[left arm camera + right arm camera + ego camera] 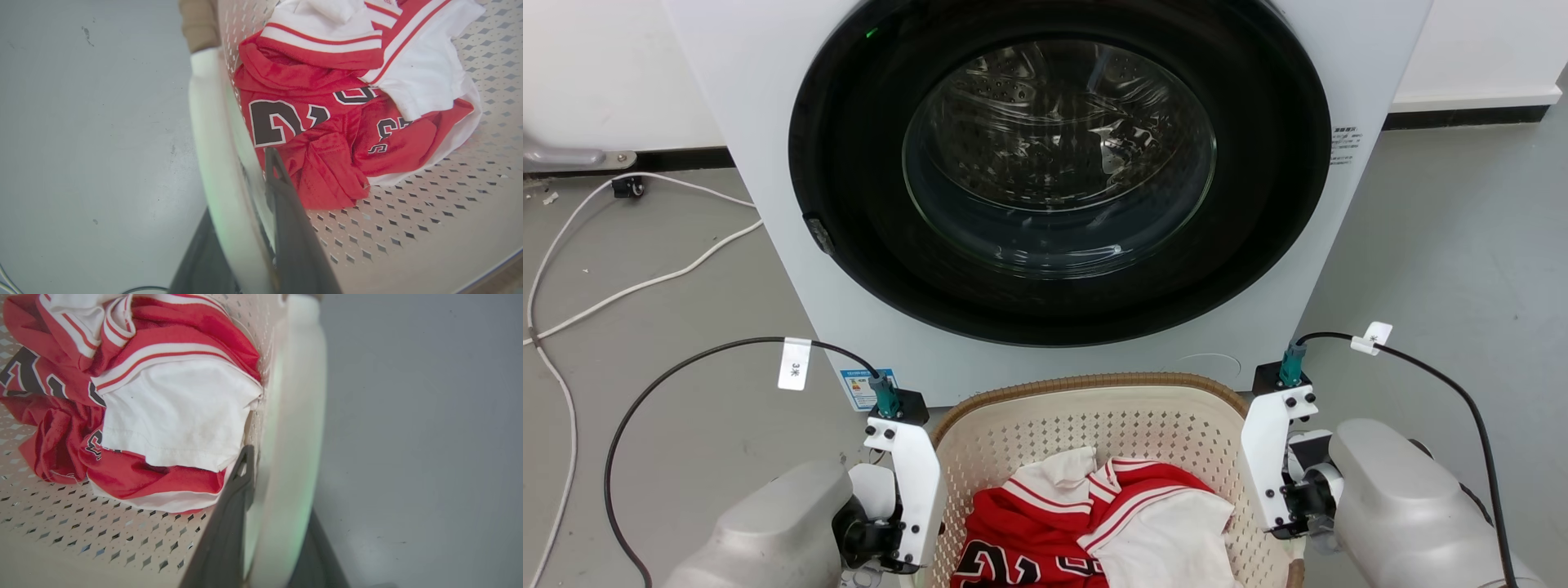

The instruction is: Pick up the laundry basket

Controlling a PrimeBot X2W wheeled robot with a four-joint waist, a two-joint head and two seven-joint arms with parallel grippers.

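**Both hands on one basket in front of the washer**

One laundry basket (1094,384) sits square to the single washing machine (1372,65), its mouth facing up and its far brown rim running along the foot of the machine's front, just beside it. Its two handled sides face left and right. The near end is cut off in the head view, so I cannot tell which way the long axis runs, nor whether the base is touching the grey floor (686,269).

The left hand (241,183) is closed astride the left handle (212,122), one dark finger inside the perforated wall and the other outside, below the white bar. The right hand (280,482) mirrors it on the right handle (294,416), one finger inside and one outside, nearly closed on the plastic. That makes two handles, each with one hand on it.

Inside the basket lies one heap of clothes (1086,514), red fabric with black lettering and white-striped trim tangled with plain white cloth. I cannot count the pieces.

Two black cables rise from the wrists, each carrying one white tag. One white cord (645,282) loops over the floor towards its left edge.
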